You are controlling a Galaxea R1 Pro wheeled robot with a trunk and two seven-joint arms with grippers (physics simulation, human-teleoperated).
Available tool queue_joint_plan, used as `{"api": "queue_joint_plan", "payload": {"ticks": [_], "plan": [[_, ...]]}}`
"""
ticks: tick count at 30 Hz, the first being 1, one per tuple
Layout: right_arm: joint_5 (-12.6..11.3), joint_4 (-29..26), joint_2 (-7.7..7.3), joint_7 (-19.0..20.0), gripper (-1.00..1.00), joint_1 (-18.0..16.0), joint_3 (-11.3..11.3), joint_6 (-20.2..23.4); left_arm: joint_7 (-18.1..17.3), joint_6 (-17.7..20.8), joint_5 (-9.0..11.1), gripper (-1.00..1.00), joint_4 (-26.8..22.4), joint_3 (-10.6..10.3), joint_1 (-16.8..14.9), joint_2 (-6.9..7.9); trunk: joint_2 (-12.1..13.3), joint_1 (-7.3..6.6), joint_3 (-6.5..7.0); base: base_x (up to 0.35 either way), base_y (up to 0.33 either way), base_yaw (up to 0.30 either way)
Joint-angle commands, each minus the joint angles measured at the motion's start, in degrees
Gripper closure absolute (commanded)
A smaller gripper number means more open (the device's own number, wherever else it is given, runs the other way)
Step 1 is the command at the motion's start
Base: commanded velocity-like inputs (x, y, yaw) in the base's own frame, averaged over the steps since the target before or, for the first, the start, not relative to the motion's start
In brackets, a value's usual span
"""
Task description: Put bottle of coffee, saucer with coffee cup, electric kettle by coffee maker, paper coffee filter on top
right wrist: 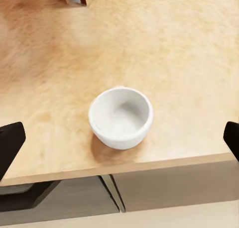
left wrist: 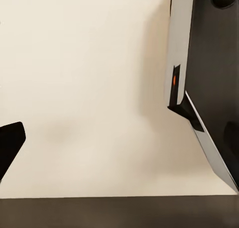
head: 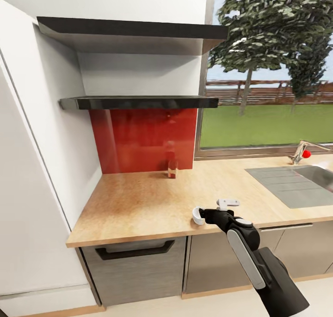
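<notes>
Here the right gripper (right wrist: 119, 138) gapes wide; coffee cup (right wrist: 121, 117) just ahead on surface (right wrist: 189, 63): light, rigid, glossy, breakable; pinch its rim

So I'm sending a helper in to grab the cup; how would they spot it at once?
Start at the wooden countertop under the red backsplash. Near its front edge, above the drawers and just left of the right gripper, sits the coffee cup. It is a small, white, handleless bowl shape, unlike the tall bottle against the backsplash.

one coffee cup (right wrist: 121, 117), one bottle (head: 172, 167), two shelves (head: 138, 102)
</notes>
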Motion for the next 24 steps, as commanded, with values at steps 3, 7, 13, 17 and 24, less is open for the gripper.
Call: {"api": "queue_joint_plan", "payload": {"ticks": [3, 7, 13, 17, 24], "plan": [[0.3, -0.1, -0.06, -0.6, -1.00, -0.1, 0.1, 0.1, -0.2, -0.1, -0.5, -1.00, -0.1, 0.5, 0.0, -0.02, -0.1, 0.05, -0.07, 0.277, 0.000, 0.000], [2.5, 0.0, -0.06, -0.7, -1.00, -0.1, 0.1, 0.1, -0.2, -0.1, -0.5, -1.00, -0.1, 0.6, 0.0, -0.02, -0.1, 0.05, -0.07, 0.318, 0.000, 0.000], [4.2, 0.0, -0.06, -0.7, -1.00, -0.1, -2.0, 0.2, -0.2, -0.1, -0.6, -1.00, -0.1, 0.6, 0.0, -0.02, -0.1, 0.05, -0.07, 0.280, 0.000, 0.000], [4.4, 0.1, -0.06, -0.7, -1.00, -0.1, -3.0, 0.2, -0.2, -0.1, -0.6, -1.00, -0.1, 0.6, 0.0, -0.02, -0.1, 0.05, -0.07, 0.068, 0.000, 0.000], [4.5, 0.5, -0.01, -0.7, -1.00, -0.1, -3.2, 0.2, -0.2, -0.1, -0.6, -1.00, -0.1, 0.6, 0.0, -0.22, -0.1, 0.05, -0.07, 0.010, 0.000, 0.000]]}}
